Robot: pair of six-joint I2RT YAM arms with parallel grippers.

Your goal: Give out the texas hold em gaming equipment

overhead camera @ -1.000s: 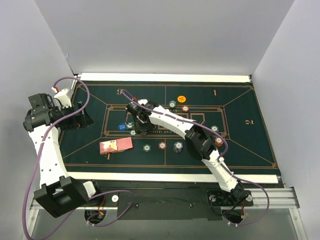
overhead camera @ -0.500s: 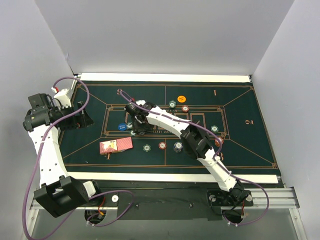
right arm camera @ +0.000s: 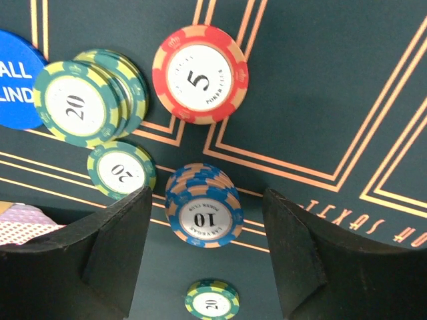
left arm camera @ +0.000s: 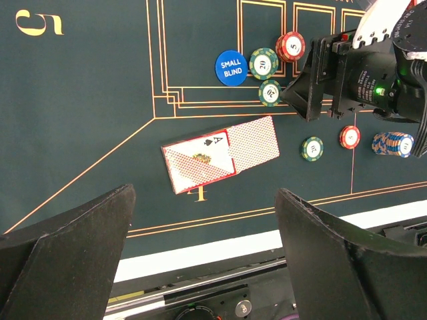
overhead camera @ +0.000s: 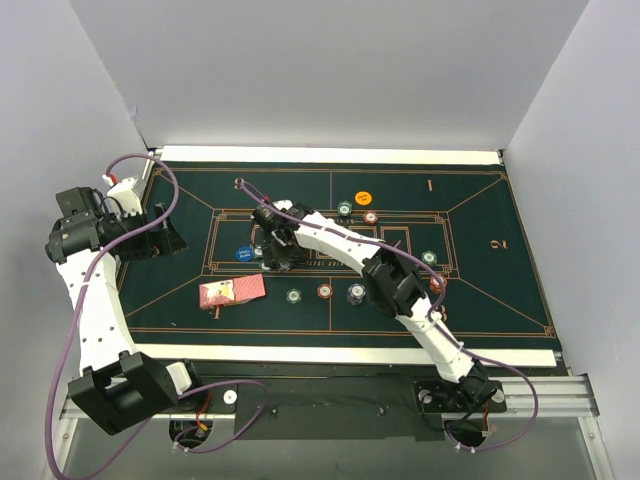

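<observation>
Right claw [right arm camera: 205, 197], apart astride the blue stack [right arm camera: 203, 215] at lower centre, could clip and topple it if it shifts sideways; left claw [left arm camera: 205, 200] gapes empty.

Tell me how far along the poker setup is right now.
Done: chips sit beside the small blind button, others near the orange button. In hand: nothing; the right gripper is open above the chips, the left gripper open. Remaining: the cards lie stacked at one seat only.
</observation>
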